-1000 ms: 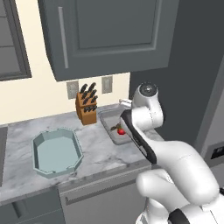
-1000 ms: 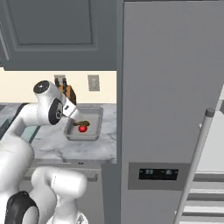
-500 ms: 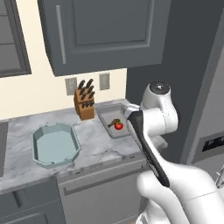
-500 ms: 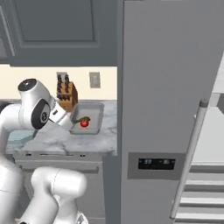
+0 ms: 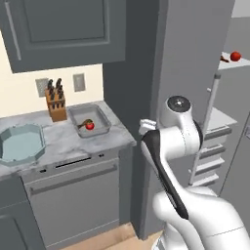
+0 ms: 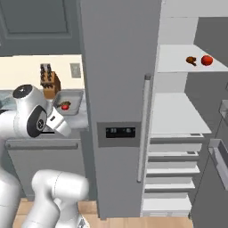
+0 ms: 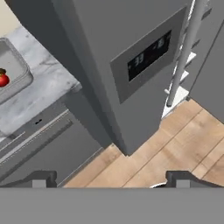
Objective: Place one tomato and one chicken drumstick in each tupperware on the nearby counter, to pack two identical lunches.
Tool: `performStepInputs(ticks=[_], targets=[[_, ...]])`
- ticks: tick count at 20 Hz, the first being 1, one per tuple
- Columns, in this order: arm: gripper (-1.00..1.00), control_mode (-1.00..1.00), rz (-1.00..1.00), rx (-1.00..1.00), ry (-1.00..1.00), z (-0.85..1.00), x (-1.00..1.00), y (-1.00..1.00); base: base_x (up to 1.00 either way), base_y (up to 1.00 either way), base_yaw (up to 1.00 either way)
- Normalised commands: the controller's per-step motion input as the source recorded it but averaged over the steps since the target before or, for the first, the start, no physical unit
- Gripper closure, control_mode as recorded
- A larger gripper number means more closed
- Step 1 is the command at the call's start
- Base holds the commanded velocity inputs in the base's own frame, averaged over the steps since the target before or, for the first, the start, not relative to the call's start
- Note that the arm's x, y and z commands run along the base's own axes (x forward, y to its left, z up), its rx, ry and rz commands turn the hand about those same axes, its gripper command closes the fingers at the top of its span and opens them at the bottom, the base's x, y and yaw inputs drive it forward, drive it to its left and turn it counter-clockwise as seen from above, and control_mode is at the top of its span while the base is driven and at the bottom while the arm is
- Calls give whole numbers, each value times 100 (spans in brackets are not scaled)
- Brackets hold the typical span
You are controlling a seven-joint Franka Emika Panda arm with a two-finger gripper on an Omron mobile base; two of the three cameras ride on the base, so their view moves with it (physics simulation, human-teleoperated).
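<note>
The plain grey tupperware point(image 5: 89, 118) sits on the marbled counter point(image 5: 63, 141) and holds a red tomato point(image 5: 90, 126) with a brown drumstick point(image 5: 83, 123) beside it. The pale blue-green tupperware point(image 5: 19, 144) lies further left with nothing in it. On a white fridge shelf point(image 6: 187, 67) lie another drumstick point(image 6: 191, 60) and tomato point(image 6: 206, 60). My gripper point(image 7: 111, 176) is open with nothing between its fingers; it hangs off the counter's end, in front of the fridge door point(image 7: 131, 52). The hand view catches the grey tupperware point(image 7: 13, 74) and its tomato point(image 7: 3, 79) at the left edge.
A knife block point(image 5: 56, 100) stands against the wall behind the containers. The tall grey fridge door point(image 6: 120, 89) with its long handle point(image 6: 143, 129) stands between the counter and the open shelves. Drawers point(image 6: 171, 156) fill the fridge's lower part. Below lies wood floor point(image 7: 175, 148).
Both base views have swung to the right: the counter has slid left and the open fridge shelves have come into sight. The arm has drawn back from the grey tupperware.
</note>
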Motion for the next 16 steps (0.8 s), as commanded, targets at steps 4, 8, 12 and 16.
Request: performStepInputs(ticks=[4, 8, 12, 16], targets=[[-100, 100, 0, 0, 0, 0, 0, 0, -1, -100, -7], [-100, 100, 0, 0, 0, 0, 0, 0, 0, -100, 0], [-100, 100, 0, 0, 0, 0, 0, 0, 0, -100, 0], [-100, 100, 0, 0, 0, 0, 0, 0, 34, -69, 0]])
